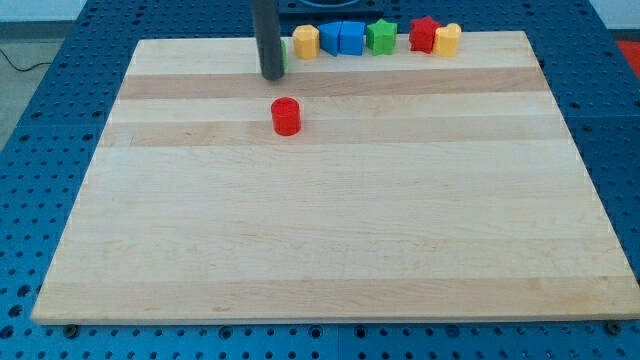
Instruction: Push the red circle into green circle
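Note:
The red circle [286, 116] stands on the wooden board [330, 230] in its upper middle part. My rod comes down from the view's top, and my tip [272, 76] rests above and slightly left of the red circle, a short gap away. The green circle [284, 53] is almost fully hidden behind the rod; only a thin green sliver shows at the rod's right edge, near the board's top edge.
A row of blocks lines the board's top edge: a yellow block [306, 42], two blue blocks [340, 38], a green star [381, 36], a red star [424, 34] and another yellow block [447, 40].

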You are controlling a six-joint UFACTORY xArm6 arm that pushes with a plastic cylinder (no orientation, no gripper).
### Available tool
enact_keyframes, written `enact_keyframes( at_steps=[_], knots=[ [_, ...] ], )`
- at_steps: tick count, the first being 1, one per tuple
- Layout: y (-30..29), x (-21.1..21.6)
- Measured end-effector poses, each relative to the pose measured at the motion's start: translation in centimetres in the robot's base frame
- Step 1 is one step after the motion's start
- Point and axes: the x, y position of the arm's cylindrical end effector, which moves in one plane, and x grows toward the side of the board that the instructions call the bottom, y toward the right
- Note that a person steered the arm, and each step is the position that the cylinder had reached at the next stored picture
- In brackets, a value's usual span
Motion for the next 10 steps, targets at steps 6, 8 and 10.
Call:
enact_keyframes(
  at_steps=[6, 8, 10],
  knots=[
    [15.1, 3.8],
    [10.6, 11.4],
    [-0.2, 7.9]
  ],
)
